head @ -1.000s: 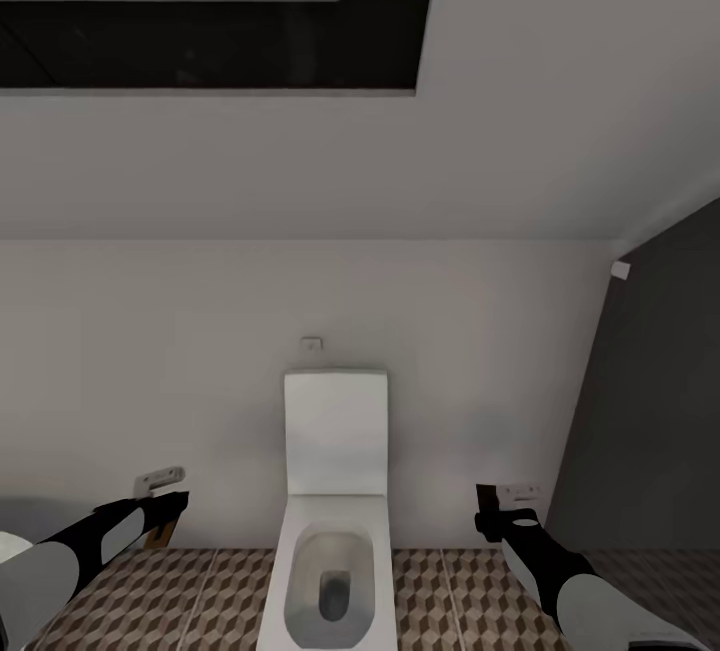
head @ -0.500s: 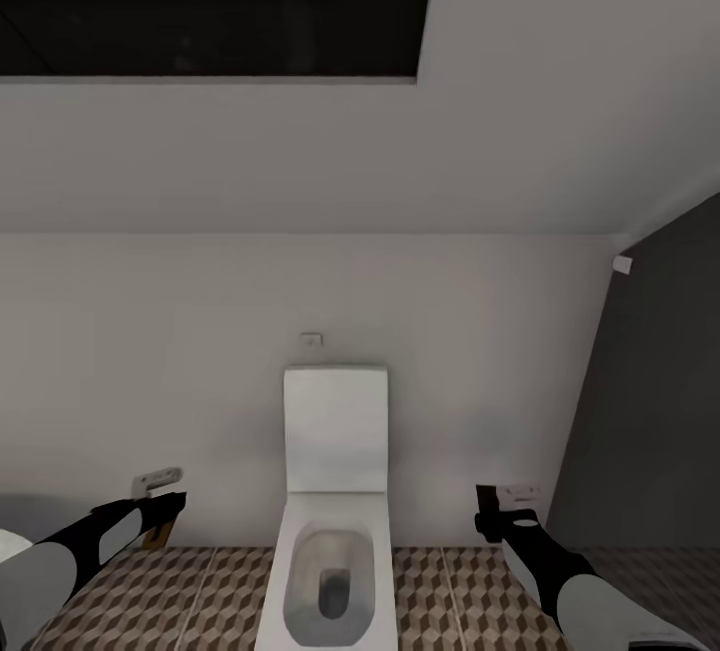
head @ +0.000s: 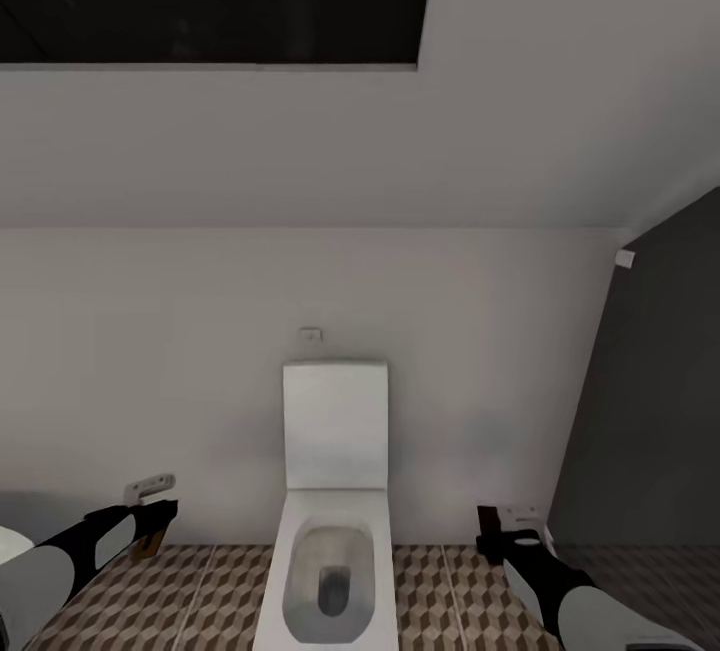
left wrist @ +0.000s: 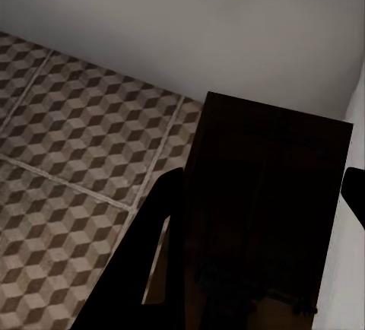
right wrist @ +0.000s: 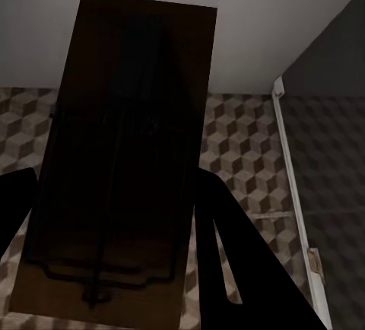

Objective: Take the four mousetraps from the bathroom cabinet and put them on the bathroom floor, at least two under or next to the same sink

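Both arms (head: 70, 556) look white-shelled with black forearms, ending in dark jaws.

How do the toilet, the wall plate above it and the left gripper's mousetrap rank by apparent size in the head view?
1. toilet
2. mousetrap, though it sits much nearer the camera, so the ranking is unsure
3. wall plate

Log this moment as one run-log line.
left gripper: shut on mousetrap | right gripper: shut on second mousetrap | facing: toilet at wall | below: tiled floor
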You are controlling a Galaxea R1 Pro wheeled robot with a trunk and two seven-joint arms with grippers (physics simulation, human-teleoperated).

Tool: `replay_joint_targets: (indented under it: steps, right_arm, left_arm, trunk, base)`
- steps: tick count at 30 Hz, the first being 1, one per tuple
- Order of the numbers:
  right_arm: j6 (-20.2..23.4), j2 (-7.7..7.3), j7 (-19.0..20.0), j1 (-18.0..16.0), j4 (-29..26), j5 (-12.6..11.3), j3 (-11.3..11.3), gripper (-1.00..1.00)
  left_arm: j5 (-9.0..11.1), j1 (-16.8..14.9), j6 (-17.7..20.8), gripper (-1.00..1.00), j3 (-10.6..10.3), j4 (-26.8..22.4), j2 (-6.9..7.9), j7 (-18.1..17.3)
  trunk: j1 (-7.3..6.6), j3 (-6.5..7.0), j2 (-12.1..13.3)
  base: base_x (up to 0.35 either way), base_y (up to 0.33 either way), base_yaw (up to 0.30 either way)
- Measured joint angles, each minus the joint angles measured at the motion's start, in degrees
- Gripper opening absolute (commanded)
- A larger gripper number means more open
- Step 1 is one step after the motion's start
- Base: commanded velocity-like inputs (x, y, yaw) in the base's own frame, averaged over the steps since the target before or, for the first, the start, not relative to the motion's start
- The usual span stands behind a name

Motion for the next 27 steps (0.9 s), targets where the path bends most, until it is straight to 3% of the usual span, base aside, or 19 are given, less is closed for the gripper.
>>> replay_joint_targets:
  steps: [6,27]
  right_arm:
    - [-3.74,0.00,0.02,0.13,2.70,0.20,0.12,-1.00]
    - [-4.43,0.00,-0.03,0.14,3.19,0.52,0.15,-1.00]
  left_arm:
    - [0.06,0.00,-0.01,-1.00,-0.08,0.23,-0.06,-0.12]
    - [0.10,0.00,-0.01,-1.00,-0.09,0.22,-0.15,-0.26]
  trunk:
    - [1.32,-1.08,-2.41]
    - [5.93,-4.85,-10.84]
  base:
    - [0.000,0.000,0.000]
    - [0.000,0.000,0.000]
